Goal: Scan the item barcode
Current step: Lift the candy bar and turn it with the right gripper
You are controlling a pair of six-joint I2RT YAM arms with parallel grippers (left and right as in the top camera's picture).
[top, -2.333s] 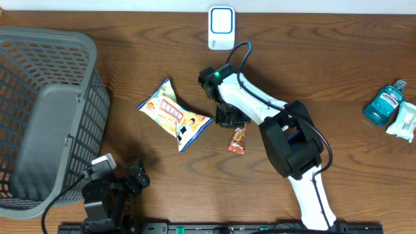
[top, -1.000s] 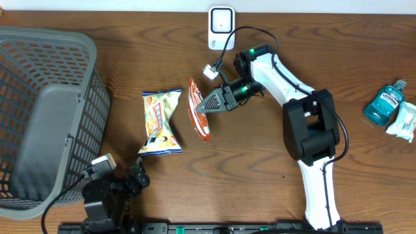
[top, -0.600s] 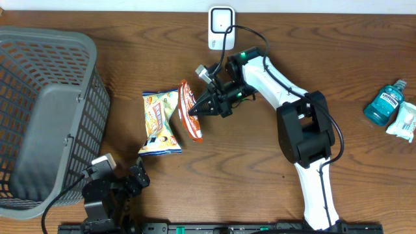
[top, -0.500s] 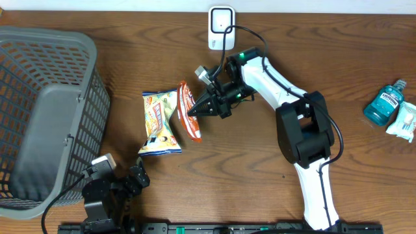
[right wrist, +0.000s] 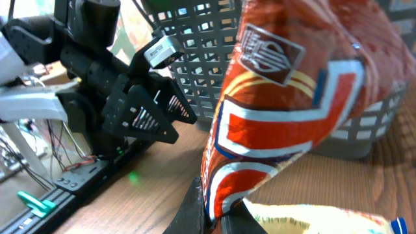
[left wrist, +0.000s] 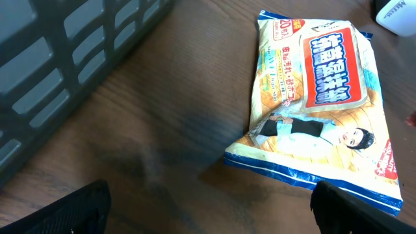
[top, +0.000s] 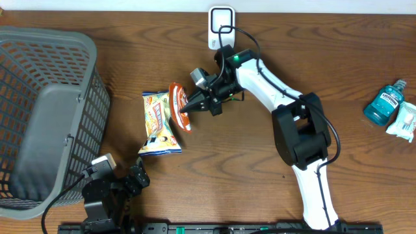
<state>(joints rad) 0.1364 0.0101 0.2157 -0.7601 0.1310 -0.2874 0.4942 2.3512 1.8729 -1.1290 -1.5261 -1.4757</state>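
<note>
Orange-red foil snack packet is up off the brown wooden table now, pinched by one edge in the right gripper. Its fingers are squeezed fully together on the foil, and the right wrist camera shows the packet filling most of the view right at the fingertips. A couple of seconds back it was lying flat on the wood, below and a touch to the right of the white box-shaped barcode scanner, with the gripper down on top of it. Since then the arm has lifted it and swung it across, so it now hangs below and to the left of the scanner, clearly apart from it. From above it overlaps the upper edge of the yellow-and-white snack bag, which lies further left of the scanner. Can't tell if the two actually touch. That bag has also turned from slanted to roughly upright along the way. So my read: the pick is sorted, the scan isn't. The packet has been drifting left rather than straight towards the scanner, maybe to line up a face, and I can't make out which side carries the barcode. Left gripper is spread wide with nothing in it, far below-left of the scanner beside the grey plastic mesh basket. Its own camera is just staring at the yellow bag.
</note>
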